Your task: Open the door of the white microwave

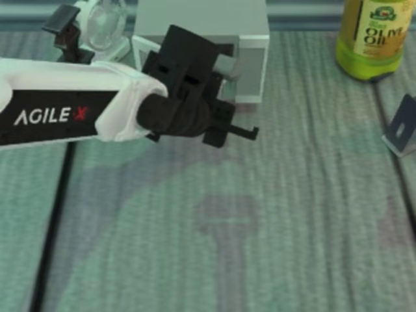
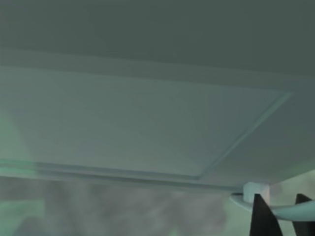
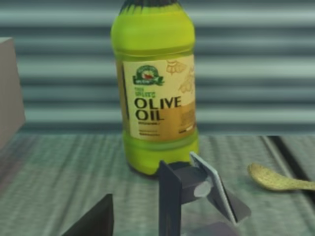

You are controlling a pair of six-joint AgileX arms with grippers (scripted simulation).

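Note:
The white microwave stands at the back of the table, left of centre. My left gripper reaches in from the left, right in front of it, and hides most of the door. In the left wrist view the door fills the frame from very close. Its curved white handle sits on a short post and runs between my two black fingertips, which are shut on it. A dark gap shows beside the plain control strip. Of my right gripper, parked at the right, only a black corner shows.
A round white fan stands left of the microwave. A yellow olive oil bottle is at the back right, with a small blue-grey bracket in front of it. A pale spoon lies beside the bottle.

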